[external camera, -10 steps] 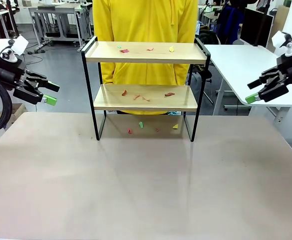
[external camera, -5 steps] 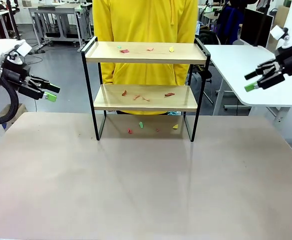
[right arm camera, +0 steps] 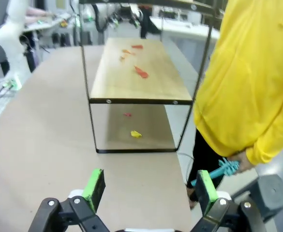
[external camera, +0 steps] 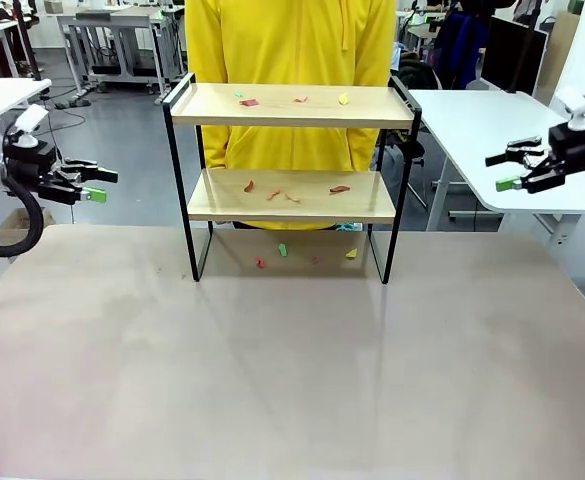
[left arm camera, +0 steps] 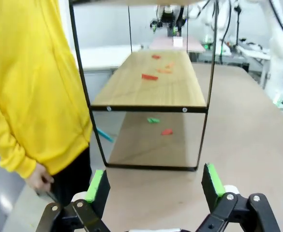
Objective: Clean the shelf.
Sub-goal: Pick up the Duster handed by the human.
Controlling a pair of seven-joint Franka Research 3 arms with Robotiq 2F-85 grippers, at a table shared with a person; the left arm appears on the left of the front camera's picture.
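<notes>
The table (external camera: 292, 380) is bare over its near half. A person in a yellow top (external camera: 292, 40) stands behind its far edge, and the right wrist view shows a teal brush (right arm camera: 219, 170) held low in one hand. The shelf (external camera: 384, 106) stands upright at the middle of the far edge, just in front of the person. The left gripper (external camera: 99, 185) hangs in the air off the far-left corner and the right gripper (external camera: 499, 171) off the far-right corner. Each points inward at an end of the shelf, well apart from it, with jaws spread wide and nothing between them. Small paper scraps lie everywhere: about 4 on the top board (external camera: 249, 101), about 4 on the lower board (external camera: 340, 188), and about 4 on the table under the shelf (external camera: 282, 249). Judging by that, cleaning has not begun, and all 3 levels are still to be cleared. Against the earlier frames, both grippers have levelled out and rolled to face the shelf ends, the right one sitting a little higher, while the shelf and every scrap lie where they were.
</notes>
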